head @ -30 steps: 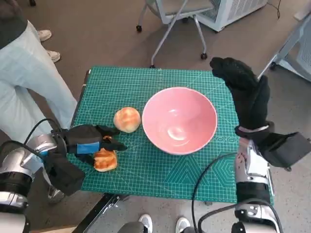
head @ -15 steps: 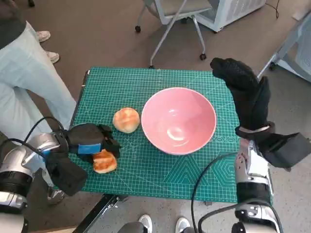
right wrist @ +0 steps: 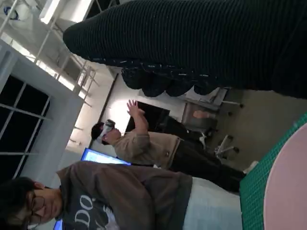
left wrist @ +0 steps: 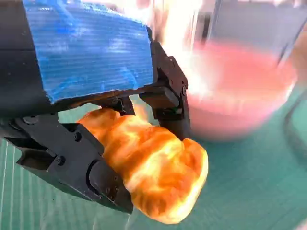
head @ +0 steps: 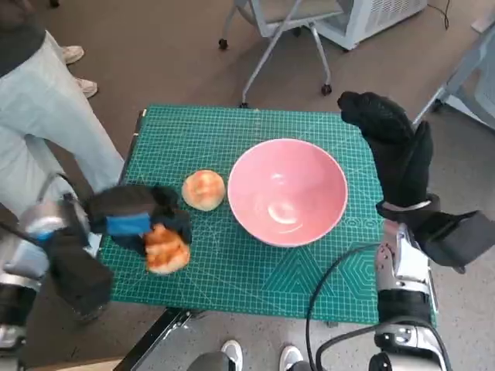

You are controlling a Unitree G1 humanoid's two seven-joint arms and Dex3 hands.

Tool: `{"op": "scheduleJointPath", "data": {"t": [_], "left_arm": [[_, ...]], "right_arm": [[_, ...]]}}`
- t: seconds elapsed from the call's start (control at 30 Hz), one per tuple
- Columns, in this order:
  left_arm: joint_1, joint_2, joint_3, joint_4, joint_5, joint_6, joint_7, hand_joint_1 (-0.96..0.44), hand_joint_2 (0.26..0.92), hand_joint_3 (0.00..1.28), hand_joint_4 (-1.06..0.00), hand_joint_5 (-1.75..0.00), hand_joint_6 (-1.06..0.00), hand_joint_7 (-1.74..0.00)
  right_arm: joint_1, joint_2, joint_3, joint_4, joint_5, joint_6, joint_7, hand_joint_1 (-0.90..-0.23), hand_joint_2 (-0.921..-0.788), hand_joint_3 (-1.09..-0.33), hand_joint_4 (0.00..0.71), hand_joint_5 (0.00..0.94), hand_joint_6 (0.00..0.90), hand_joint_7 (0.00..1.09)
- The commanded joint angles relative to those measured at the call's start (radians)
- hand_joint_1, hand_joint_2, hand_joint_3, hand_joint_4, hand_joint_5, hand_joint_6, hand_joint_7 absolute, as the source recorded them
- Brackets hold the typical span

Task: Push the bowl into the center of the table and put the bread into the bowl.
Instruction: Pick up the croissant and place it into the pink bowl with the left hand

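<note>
The left hand point(head: 128, 224), which a second ago only rested on the bread point(head: 166, 249), now grips it and lifts it toward the centred bowl point(head: 287, 191), while the right hand point(head: 390, 143) hovers empty, fingers loosely extended.

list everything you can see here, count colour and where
bowl: 1, pink, on the mat, right of centre
round bun: 1, golden, on the mat left of the bowl
bread: 1, golden-brown, held in the left hand
mat: 1, green with grid, covering the table
chair: 1, grey, on the floor beyond the table
people: at least 2 in the right wrist view; legs at the head view's left
left hand: 1, black with blue tape, near-left of the mat
right hand: 1, black glove, raised at the table's right edge, holding nothing
</note>
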Motion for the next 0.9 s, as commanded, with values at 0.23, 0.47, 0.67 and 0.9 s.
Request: {"op": "scheduleJointPath", "data": {"t": [0.23,0.47,0.67,0.9], "left_arm": [[-0.182,-0.109,0.090,-0.084,-0.105,0.109,0.017,0.00,0.896,0.00,-0.77,-0.98,-0.80,-1.08],[-0.343,-0.251,0.068,-0.020,-0.075,0.118,0.051,0.00,0.908,0.01,-0.76,-0.99,-0.76,-1.13],[-0.460,-0.372,0.026,0.069,-0.016,0.111,0.069,0.00,0.908,0.01,-0.76,-0.98,-0.76,-1.14],[-0.588,-0.471,-0.049,0.292,0.145,0.053,0.139,0.00,0.915,0.01,-0.74,-1.00,-0.74,-1.15]], "right_arm": [[0.007,-0.014,-0.010,0.024,0.023,0.009,0.020,-0.671,-0.921,-0.735,0.189,0.002,0.052,0.56],[0.008,-0.012,-0.012,0.032,0.023,0.003,0.020,-0.670,-0.921,-0.731,0.192,0.003,0.052,0.56],[0.010,-0.008,-0.013,0.029,0.026,0.004,0.021,-0.666,-0.921,-0.731,0.191,0.002,0.054,0.55],[0.018,-0.002,-0.010,0.014,0.026,0.009,0.017,-0.664,-0.921,-0.731,0.197,0.005,0.059,0.55]]}}
